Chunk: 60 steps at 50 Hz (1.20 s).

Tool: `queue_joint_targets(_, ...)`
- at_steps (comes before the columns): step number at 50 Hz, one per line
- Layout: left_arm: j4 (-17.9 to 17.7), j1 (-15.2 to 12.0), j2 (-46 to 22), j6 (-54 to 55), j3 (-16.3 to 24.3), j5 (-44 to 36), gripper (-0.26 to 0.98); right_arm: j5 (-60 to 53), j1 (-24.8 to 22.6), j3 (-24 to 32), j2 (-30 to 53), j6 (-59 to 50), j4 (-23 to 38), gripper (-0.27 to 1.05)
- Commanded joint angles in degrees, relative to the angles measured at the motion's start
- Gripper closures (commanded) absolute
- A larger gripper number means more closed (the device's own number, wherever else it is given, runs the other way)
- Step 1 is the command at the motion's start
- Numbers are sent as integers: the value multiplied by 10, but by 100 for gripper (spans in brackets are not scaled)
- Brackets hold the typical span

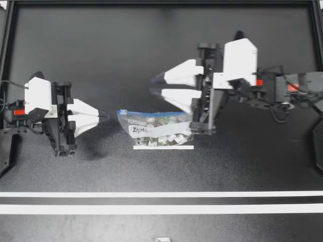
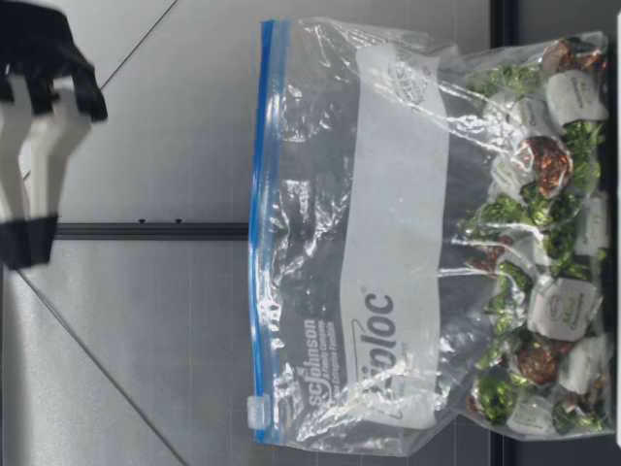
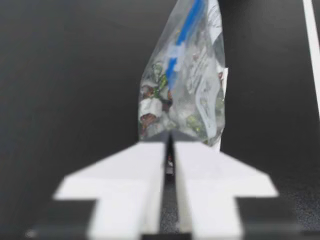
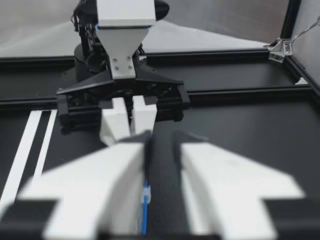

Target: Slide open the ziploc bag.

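Top view — bag near left tool

L gripper pinched together beside ziploc bag, R gripper spread apart

Clear, crinkly, glossy plastic zip bag w/ blue seal strip sits just ahead of left gripper; shiny foil-wrapped sweets inside. Gripper fingers: smooth matt white plastic. Black table: matt.
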<state>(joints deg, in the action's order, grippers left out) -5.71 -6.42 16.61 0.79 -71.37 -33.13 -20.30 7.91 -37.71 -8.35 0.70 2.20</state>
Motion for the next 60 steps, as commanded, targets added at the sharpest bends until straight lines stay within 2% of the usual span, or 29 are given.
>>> queue_joint_targets(1, 2, 1, -4, 0, 13, -9, 49, 4, 4, 33, 17, 0, 7, 27)
queue_joint_targets(6, 0, 1, -17, 0, 19, -11, 29, 7, 4, 55, 47, 0, 7, 24)
queue_joint_targets(10, 0, 1, -26, 0, 26, -17, 21, 19, 4, 76, 68, 0, 7, 24)
queue_joint_targets(24, 0, 1, -61, 5, 51, -50, 21, 98, 4, 136, 112, 0, 7, 23)
queue_joint_targets(37, 0, 1, -92, 13, 63, -72, 22, 110, -4, 150, 136, -1, 8, 23)
queue_joint_targets(41, 0, 1, -92, 13, 63, -77, 27, 113, -6, 151, 141, -1, 8, 23)
queue_joint_targets(53, -1, 1, -90, 13, 64, -76, 64, 127, -20, 151, 151, -1, 7, 23)
queue_joint_targets(60, -1, 1, -88, 13, 64, -77, 80, 130, -23, 152, 162, -1, 8, 23)
